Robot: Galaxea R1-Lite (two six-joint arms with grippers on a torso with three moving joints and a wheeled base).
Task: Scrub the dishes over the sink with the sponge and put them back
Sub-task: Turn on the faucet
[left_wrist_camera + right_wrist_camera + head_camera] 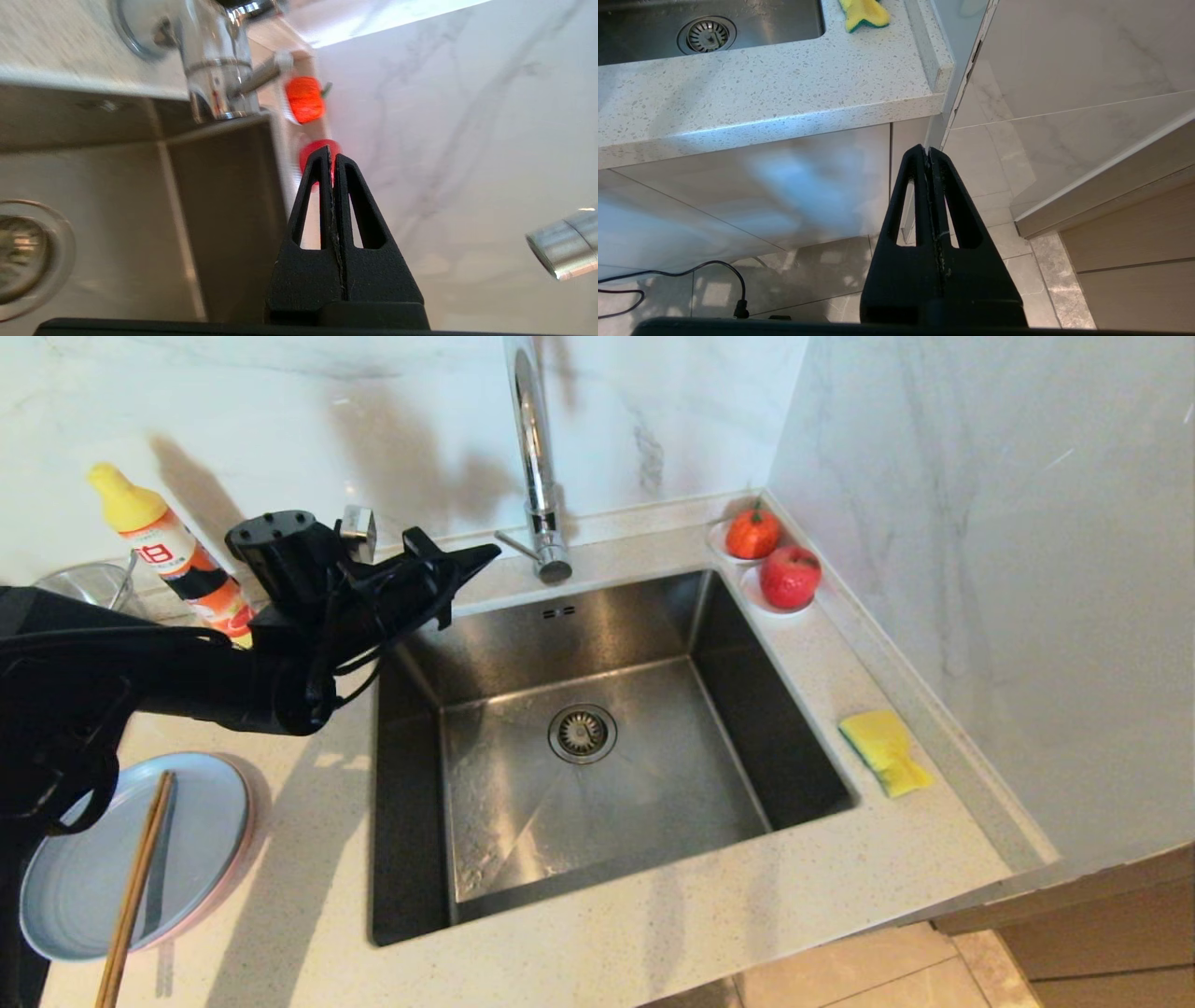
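Here the left tool [485, 556] is pinched closed on nothing above the sink's [597, 756] back-left corner, the blue plate [131, 859] to its left on the worktop [653, 952]. Across the basin from it lies the sponge [885, 752]; the right tool [928, 151], closed and empty too, hangs out past the worktop edge

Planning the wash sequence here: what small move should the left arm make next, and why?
Probably swing the left claw back down toward the light blue plate and open it. It is shut and empty, up by the faucet, while the plate sits untouched with chopsticks lying across it.
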